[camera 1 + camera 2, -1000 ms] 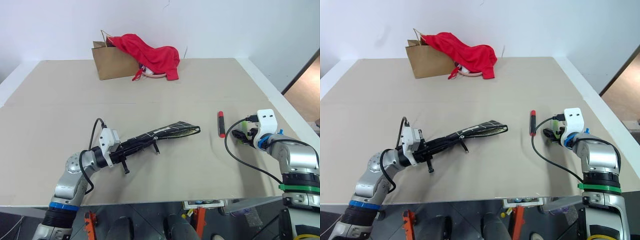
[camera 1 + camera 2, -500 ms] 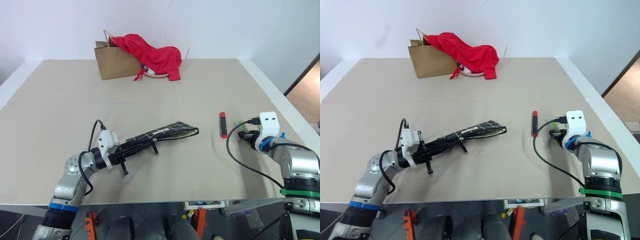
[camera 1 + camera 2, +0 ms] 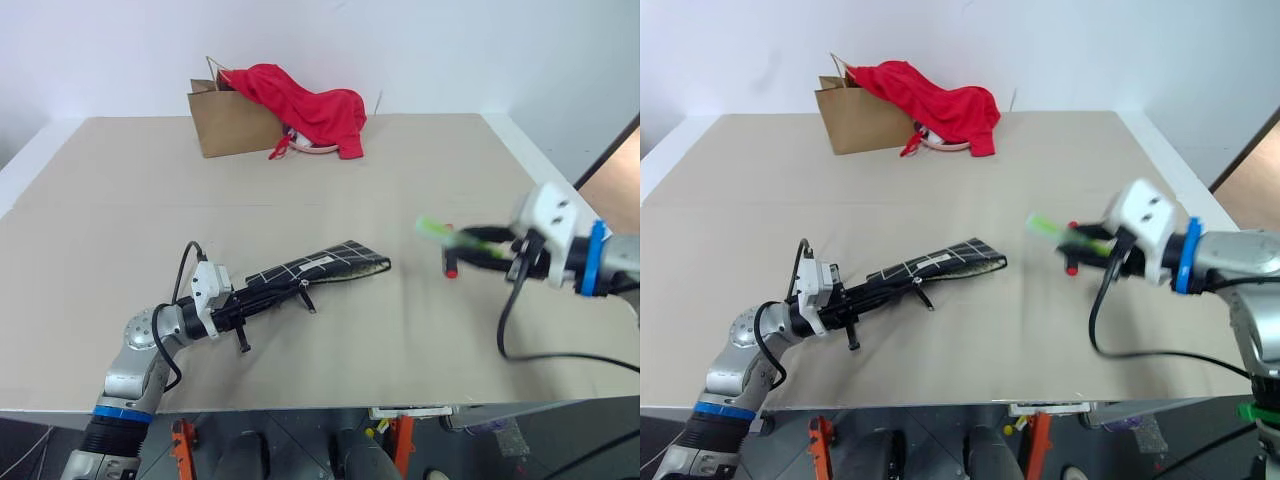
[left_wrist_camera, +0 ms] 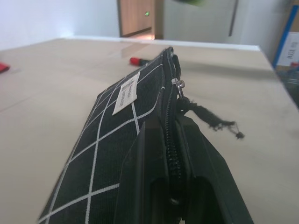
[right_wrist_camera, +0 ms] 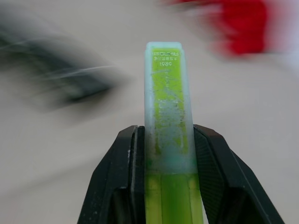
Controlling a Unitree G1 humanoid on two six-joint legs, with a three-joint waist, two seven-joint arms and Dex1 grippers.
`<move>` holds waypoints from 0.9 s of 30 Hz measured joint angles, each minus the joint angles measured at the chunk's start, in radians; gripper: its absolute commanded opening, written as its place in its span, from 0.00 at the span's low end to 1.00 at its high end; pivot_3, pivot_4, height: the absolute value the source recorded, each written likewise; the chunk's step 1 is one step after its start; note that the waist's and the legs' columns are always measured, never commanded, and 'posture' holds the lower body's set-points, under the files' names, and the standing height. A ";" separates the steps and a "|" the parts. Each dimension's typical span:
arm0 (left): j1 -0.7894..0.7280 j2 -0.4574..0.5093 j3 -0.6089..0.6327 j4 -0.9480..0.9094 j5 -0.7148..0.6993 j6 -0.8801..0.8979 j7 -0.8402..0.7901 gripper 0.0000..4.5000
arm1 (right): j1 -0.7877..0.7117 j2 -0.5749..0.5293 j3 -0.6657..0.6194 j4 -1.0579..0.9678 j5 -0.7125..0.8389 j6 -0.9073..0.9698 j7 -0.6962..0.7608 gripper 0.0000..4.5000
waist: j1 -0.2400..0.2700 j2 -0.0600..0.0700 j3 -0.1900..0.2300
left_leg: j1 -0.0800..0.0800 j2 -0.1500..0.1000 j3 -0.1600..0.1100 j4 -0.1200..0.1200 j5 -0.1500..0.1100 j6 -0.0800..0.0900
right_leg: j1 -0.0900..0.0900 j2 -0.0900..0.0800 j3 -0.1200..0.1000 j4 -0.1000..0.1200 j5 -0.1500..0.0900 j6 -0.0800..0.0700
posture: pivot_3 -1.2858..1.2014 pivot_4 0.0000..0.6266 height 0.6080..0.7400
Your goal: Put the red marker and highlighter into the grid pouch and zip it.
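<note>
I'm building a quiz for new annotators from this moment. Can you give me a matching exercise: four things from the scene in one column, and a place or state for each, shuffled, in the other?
Things:
1. highlighter
2. red marker
3. grid pouch
4. brown paper bag

Places or states:
A. lying on the table, no gripper on it
B. at the table's far edge, under a red cloth
C. clamped in the right gripper, lifted off the table
D. one end pinched in the left gripper, the rest stretched out over the table

Pairs: 1-C, 2-A, 3-D, 4-B
</note>
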 measured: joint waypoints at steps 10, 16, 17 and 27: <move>-0.003 -0.012 -0.006 0.000 0.001 0.000 0.000 0.00 | -0.027 0.015 0.207 0.011 -0.154 -0.109 0.011 0.24 | -0.002 -0.001 0.000 | 0.001 0.000 0.003 0.002 0.001 -0.001 | 0.000 0.000 0.001 0.000 0.002 0.000 | 0.52 0.24 1.00; -0.002 -0.016 -0.006 0.000 0.001 0.000 0.000 0.00 | -0.072 0.047 0.239 0.025 -0.178 -0.125 0.012 0.24 | -0.001 -0.001 0.000 | 0.000 0.000 0.001 0.002 0.000 -0.001 | 0.000 0.000 0.000 0.000 0.001 0.000 | 0.52 0.24 1.00; -0.002 -0.017 -0.006 0.000 0.002 0.000 0.000 0.00 | -0.079 0.055 0.246 0.033 -0.185 -0.128 0.012 0.24 | 0.000 -0.001 0.000 | 0.000 0.000 0.001 0.002 0.000 -0.001 | 0.000 0.000 0.000 0.000 0.001 0.000 | 0.52 0.24 1.00; 0.001 -0.022 -0.006 -0.001 0.002 0.000 0.001 0.00 | -0.122 0.057 0.251 0.070 -0.203 -0.137 0.038 0.24 | 0.000 -0.001 0.000 | 0.000 0.000 0.001 0.002 0.000 -0.001 | 0.000 0.000 0.000 0.000 0.002 0.000 | 0.52 0.24 1.00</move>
